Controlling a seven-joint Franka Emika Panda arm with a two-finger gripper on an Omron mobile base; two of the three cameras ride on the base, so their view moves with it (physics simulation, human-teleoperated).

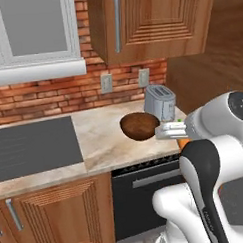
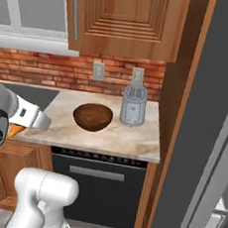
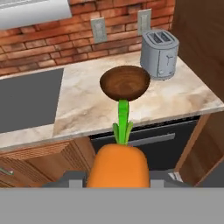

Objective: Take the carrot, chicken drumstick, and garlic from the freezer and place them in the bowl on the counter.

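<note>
Gripping the carrot (image 3: pixel 117 168) with its green top pointing ahead, the gripper (image 3: pixel 118 181) hung in front of the counter (image 3: pixel 87 109) edge, short of the empty brown bowl (image 3: pixel 125 83) on the marble, with the grey toaster (image 3: pixel 159 53) just beyond against the brick wall (image 3: pixel 65 37).

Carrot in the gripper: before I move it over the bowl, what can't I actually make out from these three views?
- Carrot: in the hand view the gripper's own grey body hides its lower end, so the finger contact is hidden.
- Carrot in both base views: an orange sliver; the arm covers the rest.
- Freezer: the right base view's edge cuts off its shelves.
</note>
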